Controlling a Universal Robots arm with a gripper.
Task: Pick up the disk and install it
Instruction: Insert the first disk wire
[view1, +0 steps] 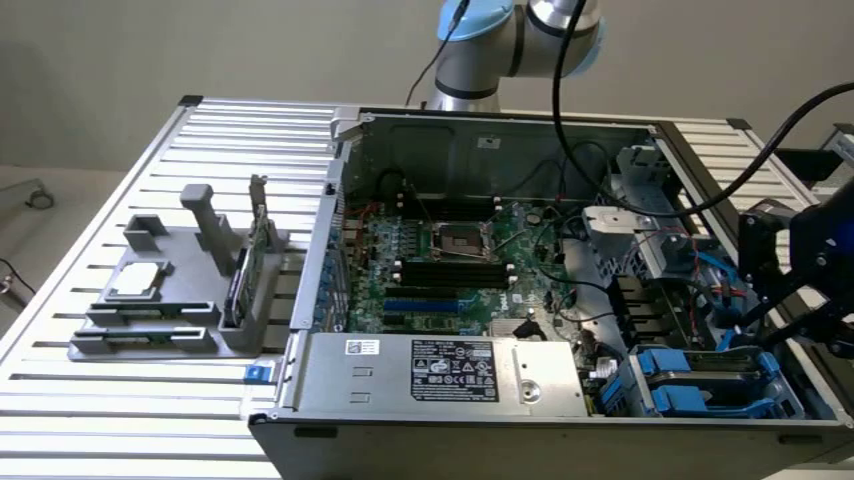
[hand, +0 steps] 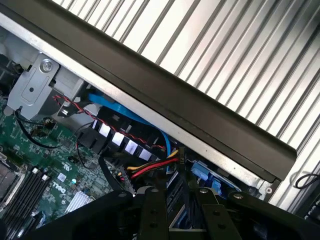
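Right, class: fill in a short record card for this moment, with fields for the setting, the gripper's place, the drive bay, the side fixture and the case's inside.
setting: open computer case on a slatted metal table
gripper: gripper at the case's side on the exterior view's right, near the drive bay
drive bay: blue carrier rails in the case's near corner
side fixture: grey fixture holding a square silver chip; green circuit card standing on edge
inside case: motherboard, power supply
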